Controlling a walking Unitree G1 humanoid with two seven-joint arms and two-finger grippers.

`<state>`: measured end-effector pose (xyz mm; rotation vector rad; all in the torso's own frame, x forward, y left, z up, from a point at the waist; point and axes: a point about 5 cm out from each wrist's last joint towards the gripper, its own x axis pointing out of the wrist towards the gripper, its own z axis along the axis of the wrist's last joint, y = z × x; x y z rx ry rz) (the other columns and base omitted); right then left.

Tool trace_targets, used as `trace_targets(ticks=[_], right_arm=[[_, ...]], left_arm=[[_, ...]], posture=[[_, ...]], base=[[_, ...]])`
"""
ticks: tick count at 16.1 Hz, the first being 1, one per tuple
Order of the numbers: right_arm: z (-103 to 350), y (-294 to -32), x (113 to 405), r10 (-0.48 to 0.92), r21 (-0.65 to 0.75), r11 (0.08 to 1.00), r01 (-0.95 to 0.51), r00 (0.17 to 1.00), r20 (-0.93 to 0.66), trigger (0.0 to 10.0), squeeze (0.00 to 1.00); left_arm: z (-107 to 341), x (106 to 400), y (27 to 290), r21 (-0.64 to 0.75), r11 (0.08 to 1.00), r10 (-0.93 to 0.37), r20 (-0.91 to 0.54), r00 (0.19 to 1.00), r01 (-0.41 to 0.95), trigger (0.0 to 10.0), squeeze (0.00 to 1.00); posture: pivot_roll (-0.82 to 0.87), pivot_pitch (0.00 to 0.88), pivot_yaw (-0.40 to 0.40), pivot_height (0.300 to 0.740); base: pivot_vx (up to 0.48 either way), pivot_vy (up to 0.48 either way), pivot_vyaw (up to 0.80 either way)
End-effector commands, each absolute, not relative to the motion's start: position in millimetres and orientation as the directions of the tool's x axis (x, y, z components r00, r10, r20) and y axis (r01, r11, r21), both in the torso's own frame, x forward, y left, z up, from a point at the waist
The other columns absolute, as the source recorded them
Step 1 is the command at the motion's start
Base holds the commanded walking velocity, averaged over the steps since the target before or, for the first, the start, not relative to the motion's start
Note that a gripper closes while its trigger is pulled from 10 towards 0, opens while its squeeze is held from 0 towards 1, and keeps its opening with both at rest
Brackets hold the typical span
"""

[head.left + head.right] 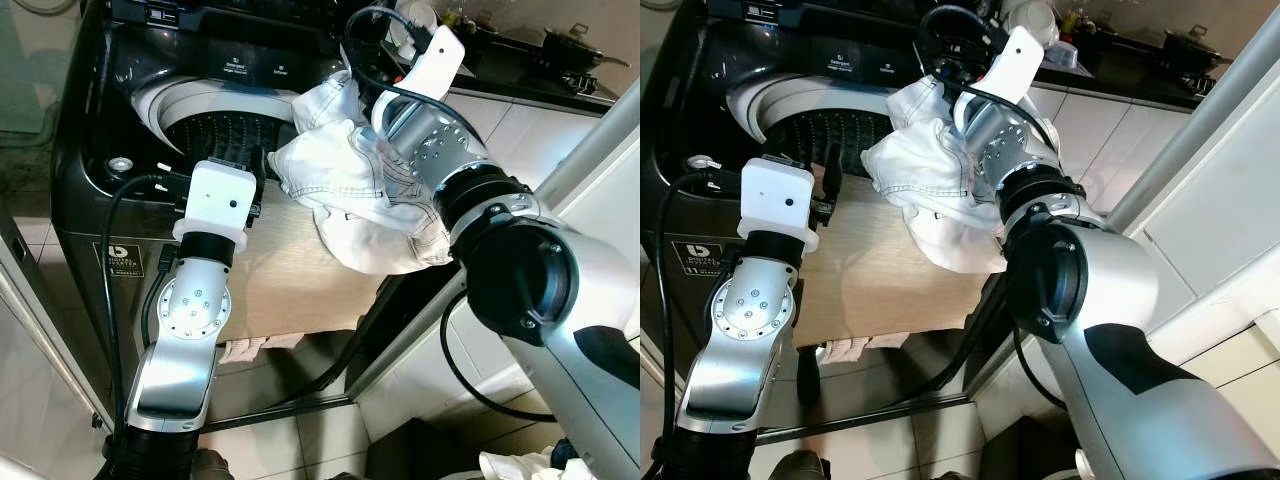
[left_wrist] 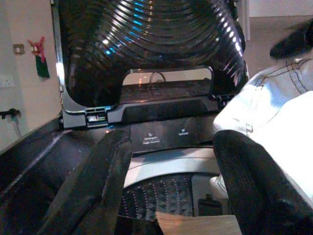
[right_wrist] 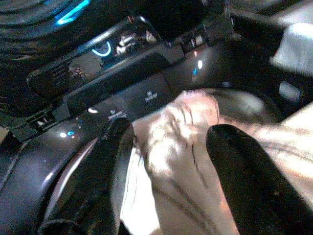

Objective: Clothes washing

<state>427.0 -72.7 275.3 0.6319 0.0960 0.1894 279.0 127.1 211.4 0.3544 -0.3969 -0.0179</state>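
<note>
While white garment overhangs washer drum, right end effector is open at it.

Looked down from the head in both eye views onto the washing machine. Faced along each wrist's fingers, close, toward its control panel. Shared the white garment.
</note>
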Motion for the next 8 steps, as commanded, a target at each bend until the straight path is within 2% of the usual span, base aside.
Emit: trace_targets(ticks=[1,4,8], right_arm=[[310.3,-83.8,429.1,0.176,0.547,0.814,-0.197,0.98,0.092,10.0,1.0],[337.7,-88.5,427.9,0.185,0.503,0.826,-0.256,0.965,0.188,10.0,1.0],[358.1,-107.3,426.7,0.116,0.293,0.935,-0.201,0.953,0.281,10.0,1.0]], left_arm=[[210.9,280.7,119.2,0.343,0.939,-0.111,0.369,0.923,-0.024,10.0,0.0],[211.6,282.7,119.6,0.347,0.938,-0.115,0.369,0.922,-0.022,10.0,0.0],[211.8,285.5,115.3,0.349,0.937,-0.133,0.369,0.92,-0.004,10.0,0.0]], posture=[[0.19,0.0,-0.234,0.74],[0.18,0.0,-0.22,0.74],[0.16,0.0,-0.216,0.74]], base=[[0.0,0.0,0.0],[0.0,0.0,0.0],[0.0,0.0,0.0]])
